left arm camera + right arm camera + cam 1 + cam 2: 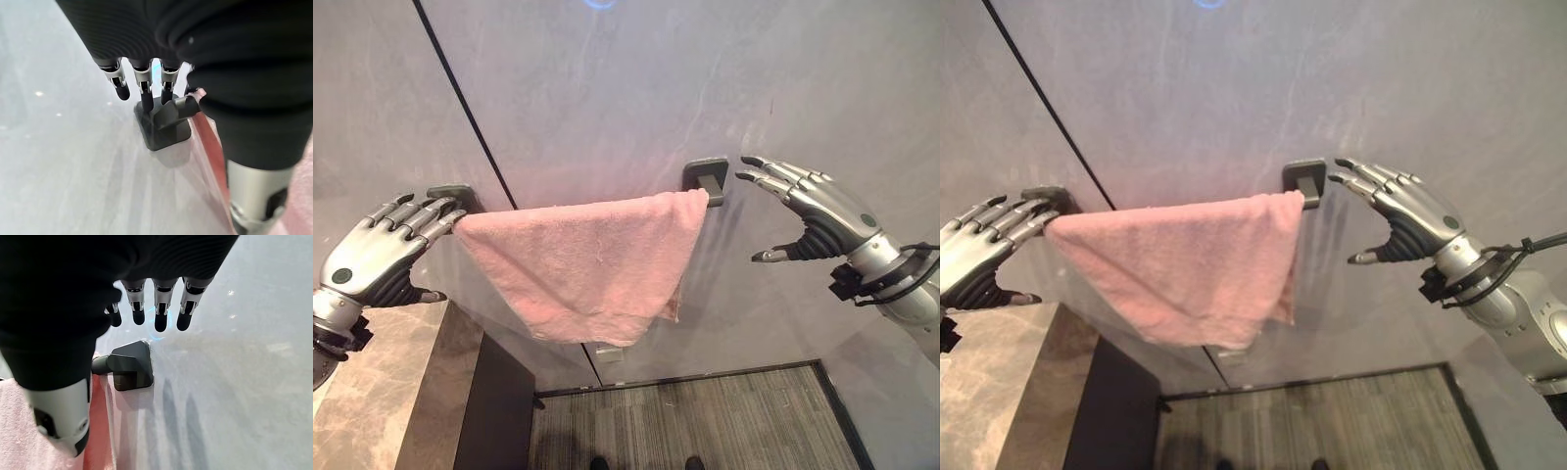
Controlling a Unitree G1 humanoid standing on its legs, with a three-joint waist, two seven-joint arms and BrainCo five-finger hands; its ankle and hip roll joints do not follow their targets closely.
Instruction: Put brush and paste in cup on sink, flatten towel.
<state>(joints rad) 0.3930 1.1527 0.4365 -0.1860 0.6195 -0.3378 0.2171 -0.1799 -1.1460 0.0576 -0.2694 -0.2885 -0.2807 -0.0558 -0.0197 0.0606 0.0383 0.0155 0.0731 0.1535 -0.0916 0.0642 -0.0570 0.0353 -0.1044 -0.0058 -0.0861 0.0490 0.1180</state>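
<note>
A pink towel (pixel 582 259) hangs over a dark rail fixed to a grey wall (pixel 607 88), the rail held by two dark brackets. The towel covers the rail from the left bracket (pixel 450 193) across to the right bracket (pixel 707 177). Its top edge lies fairly straight along the rail, but the hanging part is uneven: the cloth drops lowest near the middle and right, and its right edge folds inward, ending in a small corner at the lower right.

The left hand (pixel 384 257) is at the left end of the rail, fingers straight and close together, their dark tips (pixel 443 208) at the left bracket and just beside the towel's left top corner; the thumb sticks out below, apart from the cloth. In the left wrist view the fingertips (pixel 145 100) sit against the bracket (pixel 164 125).

The right hand (pixel 813 211) is to the right of the right bracket, fingers extended and spread, thumb held apart below, gripping nothing. Its fingertips (pixel 160 322) are near the bracket (pixel 132 364) but apart from it.

A marble counter (pixel 382 392) shows at the near left, and a striped floor (pixel 705 421) lies below.
</note>
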